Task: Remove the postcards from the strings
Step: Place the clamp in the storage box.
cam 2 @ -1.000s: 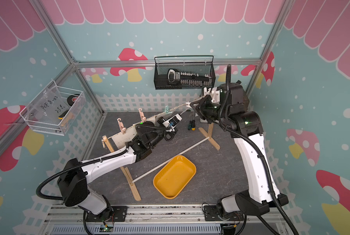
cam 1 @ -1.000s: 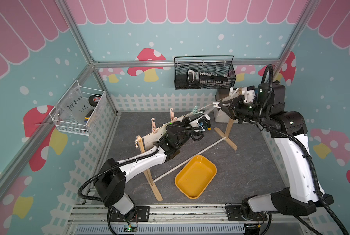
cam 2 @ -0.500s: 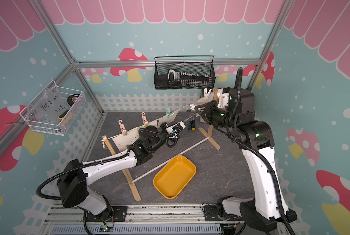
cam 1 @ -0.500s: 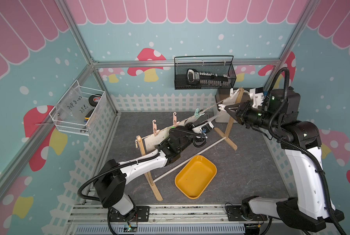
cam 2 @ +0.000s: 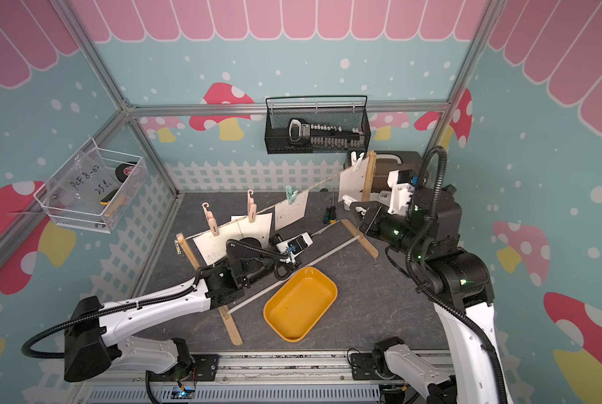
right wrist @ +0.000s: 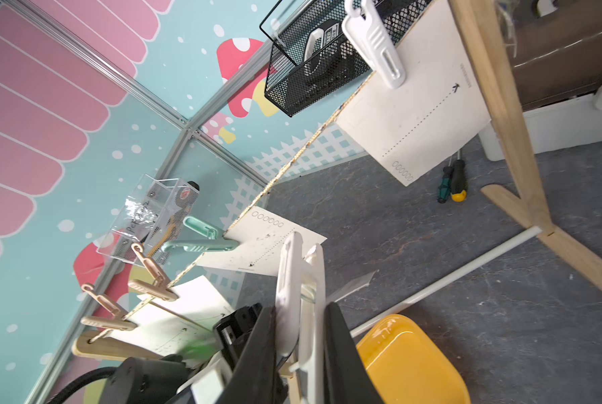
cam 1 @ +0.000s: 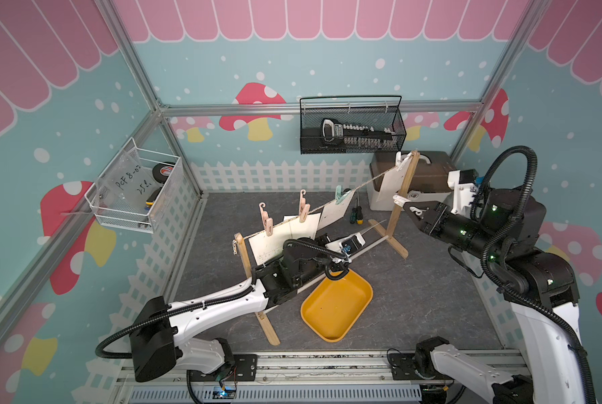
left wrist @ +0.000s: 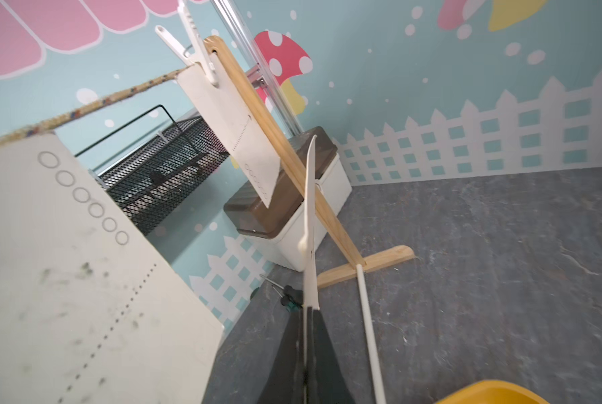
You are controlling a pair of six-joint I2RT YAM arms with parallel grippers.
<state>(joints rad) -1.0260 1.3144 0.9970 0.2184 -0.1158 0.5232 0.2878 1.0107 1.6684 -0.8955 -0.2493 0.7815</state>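
Unclipping is proceeding: left hand (left wrist: 308, 314) is pinching a thin white postcard (left wrist: 308, 227), right hand (right wrist: 299, 309) clamping a white plastic clothespin (right wrist: 292, 273). Card is likely heading for the yellow plastic tray (cam 1: 329, 338) just below the left hand.

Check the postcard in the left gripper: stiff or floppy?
Probably fairly stiff: the postcard juts from the left gripper edge-on, nearly straight, only a slight bend. Likely light, being so thin. Held at one end only, it might pivot if bumped.

Postcards (cam 1: 334, 215) hang on string (cam 1: 369, 183); tray (cam 1: 334, 304) before rack (cam 1: 268, 325).
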